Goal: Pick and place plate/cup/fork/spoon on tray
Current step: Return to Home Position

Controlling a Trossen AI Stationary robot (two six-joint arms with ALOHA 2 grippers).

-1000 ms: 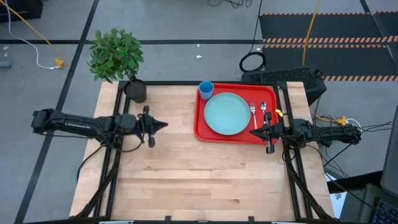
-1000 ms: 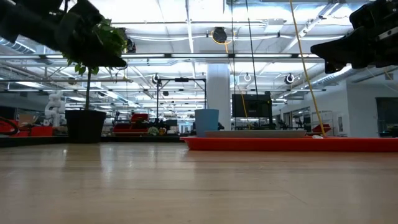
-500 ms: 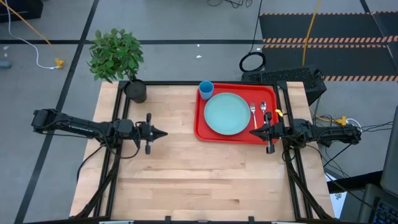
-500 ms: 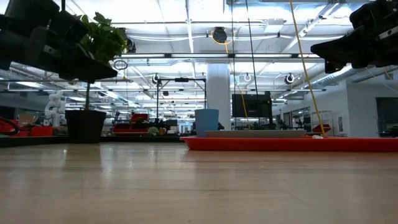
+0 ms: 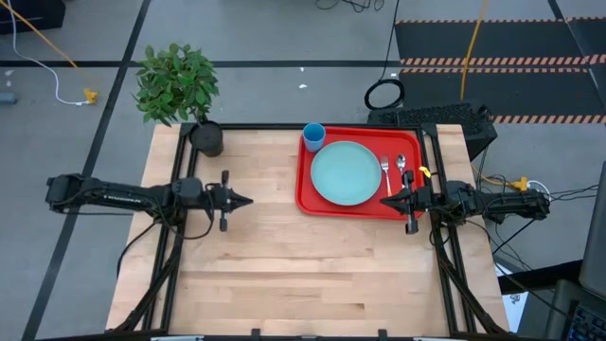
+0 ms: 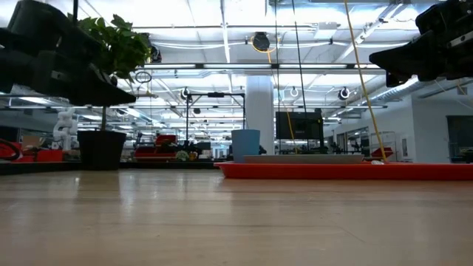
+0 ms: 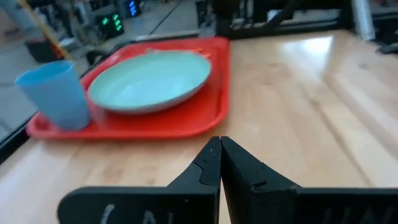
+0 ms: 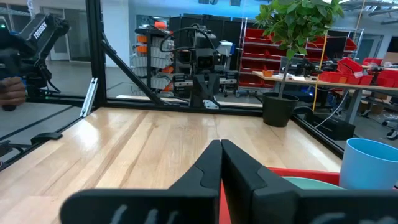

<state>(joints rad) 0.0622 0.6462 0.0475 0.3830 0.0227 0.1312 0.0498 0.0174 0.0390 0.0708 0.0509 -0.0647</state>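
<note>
Four task pieces already on the red tray (image 5: 305, 180) at the table's far right: pale teal plate (image 5: 346, 173) in the middle, blue cup (image 5: 313, 136) at the far left corner just beside the plate's rim, fork (image 5: 385, 174) and spoon (image 5: 401, 169) lying side by side along the right part, handles toward the near edge. Nothing of the task left on the bare wooden table (image 5: 284, 265), so placement judged complete. Left gripper (image 5: 244, 201) held above the left half of the table, well apart from the tray, fingers pressed together and holding nothing, as plain in the left wrist view (image 7: 220, 163). Right gripper (image 5: 387, 202) poised over the tray's near right edge, just near of the fork and spoon, likewise closed tip to tip on nothing (image 8: 220, 163). Potted plant (image 5: 185, 95) at the far left corner, clear of both arms. On handling, as a judgement only: plate probably light, stiff plastic with a smooth, somewhat slippery surface, best pinched at the rim; cup light and rigid, easiest taken across the lip or around the wall; fork and spoon thin, hard and flat on the tray floor, prone to slide, best gripped across the narrow neck or handle.
</note>
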